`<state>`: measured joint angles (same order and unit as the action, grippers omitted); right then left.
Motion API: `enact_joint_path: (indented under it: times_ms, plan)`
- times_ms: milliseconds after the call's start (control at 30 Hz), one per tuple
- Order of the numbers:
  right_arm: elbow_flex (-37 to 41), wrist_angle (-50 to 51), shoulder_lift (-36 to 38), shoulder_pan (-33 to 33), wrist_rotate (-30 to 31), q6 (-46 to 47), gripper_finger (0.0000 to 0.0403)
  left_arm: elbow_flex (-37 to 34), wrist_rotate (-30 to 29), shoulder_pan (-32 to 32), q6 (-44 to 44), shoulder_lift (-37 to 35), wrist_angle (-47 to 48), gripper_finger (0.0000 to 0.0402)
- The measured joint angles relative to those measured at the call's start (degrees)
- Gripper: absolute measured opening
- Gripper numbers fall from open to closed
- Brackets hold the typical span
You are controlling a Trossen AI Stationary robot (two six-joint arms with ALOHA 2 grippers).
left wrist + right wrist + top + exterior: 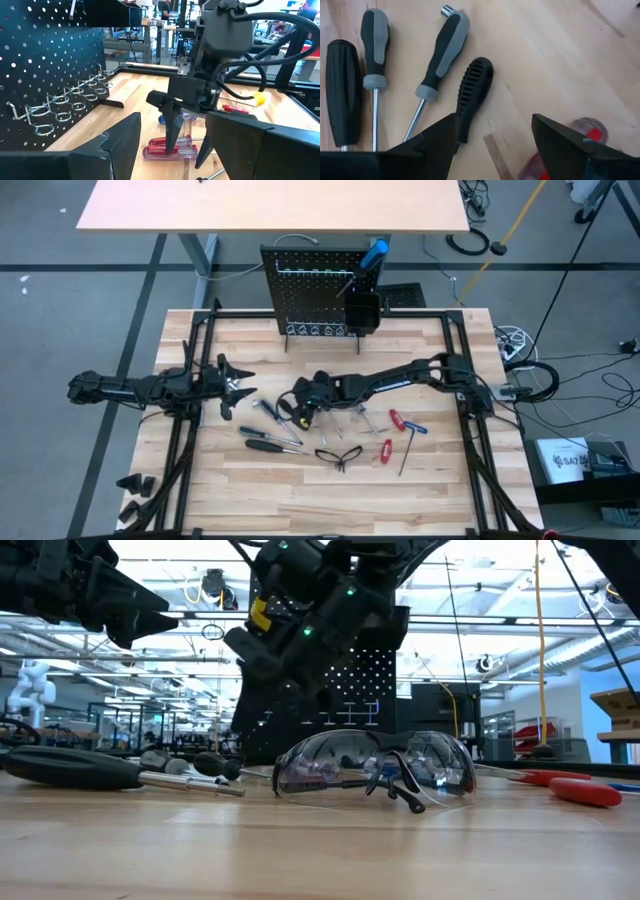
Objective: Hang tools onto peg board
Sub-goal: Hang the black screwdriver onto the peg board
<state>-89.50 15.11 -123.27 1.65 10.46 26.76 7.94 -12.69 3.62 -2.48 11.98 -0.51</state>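
At frame centre, the right tool (303,412) hangs wide open and empty above the table between the black ribbed handle and the red-handled screwdriver (170,151).

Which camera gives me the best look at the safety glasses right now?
The low view: the glasses sit front and center on the table, lenses and folded temples plainly visible. The high view shows them small, near the table's front. Neither wrist view shows them.
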Motion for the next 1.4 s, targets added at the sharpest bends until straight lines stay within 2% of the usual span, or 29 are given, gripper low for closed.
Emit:
enact_joint_path:
  times_ms: [400,600,800,867,1033,1267,1400]
  plan:
    - [-5.78,3.23,-7.74,0.97,-1.25,-0.67,0.0236,0.00,-0.17,0.00,-0.02,-0.01,0.15,0.0231]
    - [-6.42,4.14,-8.14,0.83,-1.11,-2.03,0.0182,0.00,-0.20,0.00,-0.04,-0.01,0.11,0.0231]
    - [-6.69,10.17,-7.90,0.94,-0.79,-2.45,0.0099,0.00,-0.20,0.00,-0.07,-0.01,0.11,0.0231]
    - [-6.64,10.55,-7.82,1.45,1.10,-2.98,0.0077,0.00,-0.20,-0.01,-0.07,-0.01,0.09,0.0231]
    - [-6.07,7.38,-5.93,2.63,2.65,-6.46,0.0077,0.00,-0.20,0.00,-0.13,-0.01,0.13,0.0231]
    - [-6.30,-2.26,1.77,3.22,3.42,-11.98,0.0077,0.02,-0.20,0.00,-0.18,-0.01,0.67,0.0231]
    - [-3.81,-8.64,6.95,3.88,11.42,-17.80,0.0077,0.02,-0.20,-0.02,-0.26,-0.01,1.56,0.0231]
